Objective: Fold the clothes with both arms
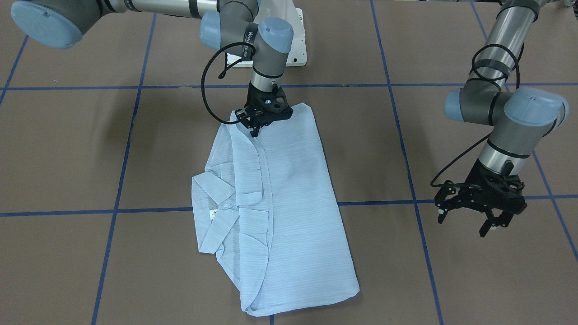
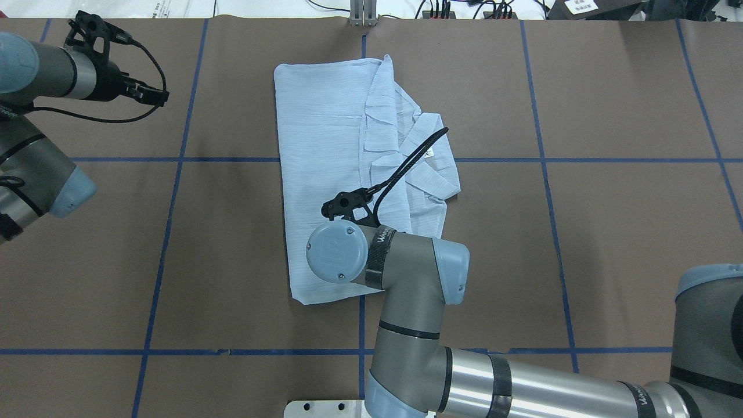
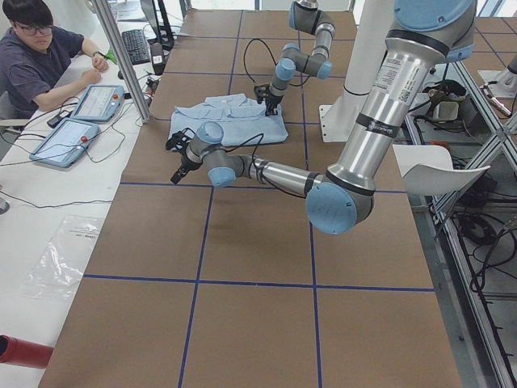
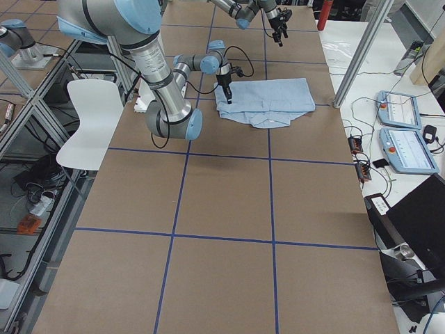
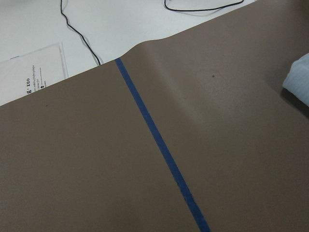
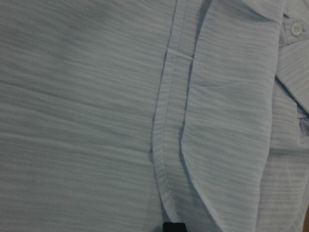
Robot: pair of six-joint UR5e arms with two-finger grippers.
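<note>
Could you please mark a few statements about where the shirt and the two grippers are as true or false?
1. The shirt lies folded flat on the table. True.
2. The left gripper grips the shirt. False: it hangs open over bare table, apart from the shirt.
3. The right gripper is at the shirt's end nearest the robot's base. True.
4. The collar lies on the robot's left side of the shirt. False: it lies on the robot's right side.
</note>
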